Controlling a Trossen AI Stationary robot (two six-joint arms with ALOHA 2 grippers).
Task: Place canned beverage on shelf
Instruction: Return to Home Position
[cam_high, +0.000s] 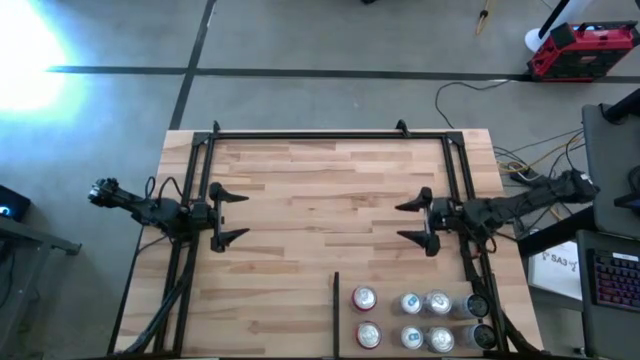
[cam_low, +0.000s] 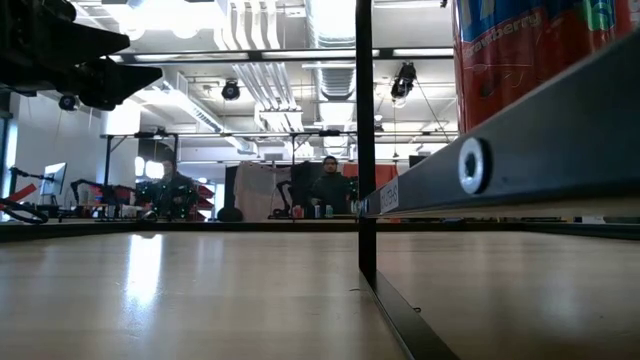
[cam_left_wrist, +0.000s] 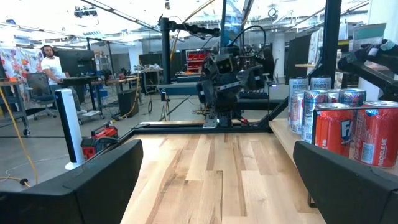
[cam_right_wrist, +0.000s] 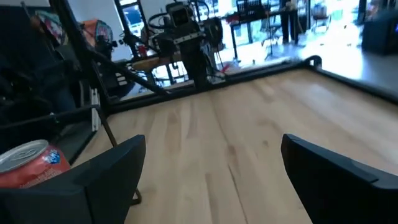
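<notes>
**Desk:** Two rows of soda cans (cam_high: 411, 303) in the foreground. All shelved?

**Photographer:** Looks so. The red cans (cam_high: 364, 298) stand just right of the thin divider strip (cam_high: 336, 300), with the white-and-blue cans (cam_high: 438, 303) beside them, at the front right corner of the shelf (cam_high: 300, 180) (two darker tops by the frame rail are hard to read).

**Desk:** And the arms?

**Photographer:** Mid-board, facing each other, well apart. The left gripper (cam_high: 245, 215) and the right gripper (cam_high: 400, 222) both have their fingers spread, with nothing between them.

**Desk:** Which step?

**Photographer:** My read is the trip home. The next move calls only for drawing the right arm back, clear of the cans and the black frame (cam_high: 330, 133) beyond.
</notes>
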